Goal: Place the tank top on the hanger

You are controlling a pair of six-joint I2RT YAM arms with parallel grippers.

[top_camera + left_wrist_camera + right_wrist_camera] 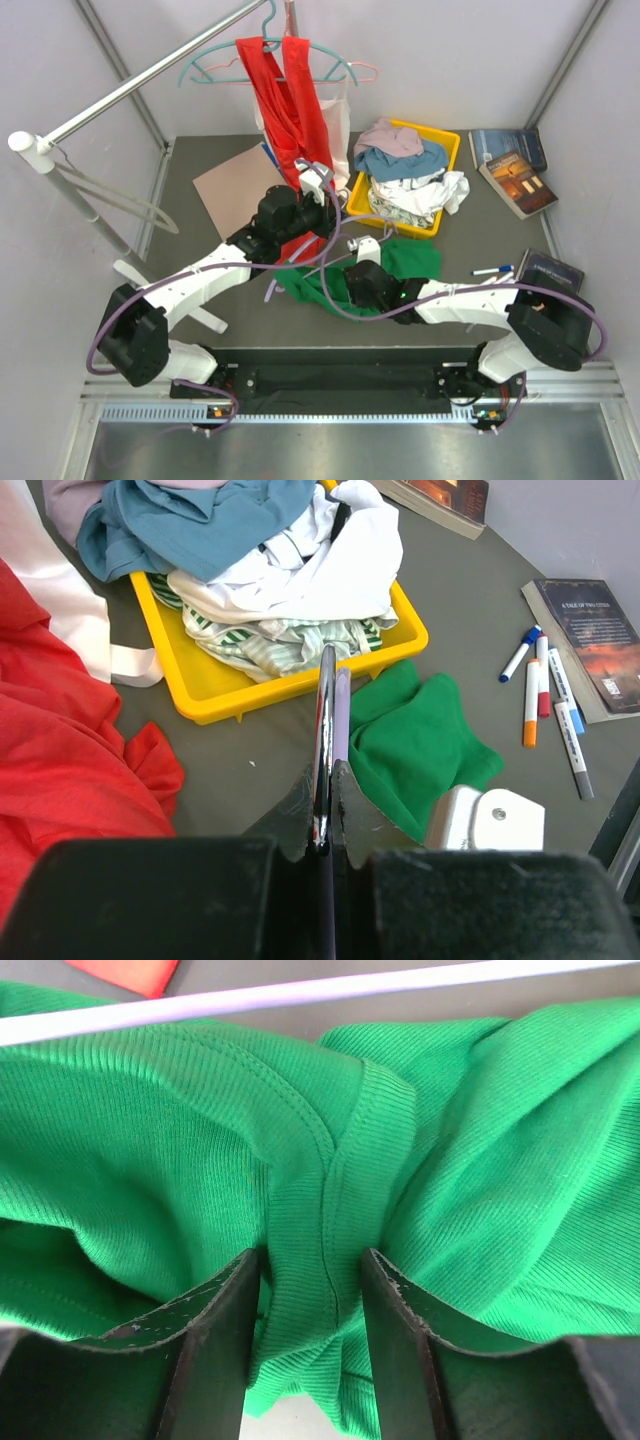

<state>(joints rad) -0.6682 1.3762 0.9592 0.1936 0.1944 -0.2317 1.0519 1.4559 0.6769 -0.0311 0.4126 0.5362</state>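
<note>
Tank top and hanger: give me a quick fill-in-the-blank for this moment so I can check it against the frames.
1. The left gripper has its jaws ___ on the hanger.
2. The right gripper is closing on a ribbed fold of the ___ tank top.
3. The clothes are heaped in a ___ tray.
Missing words: shut; green; yellow.

Left end effector (325,805) clamped, right one (312,1265) closing

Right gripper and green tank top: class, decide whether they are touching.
Touching. The right wrist view shows the tank top's ribbed fold between the closing fingers of the right gripper.
</note>
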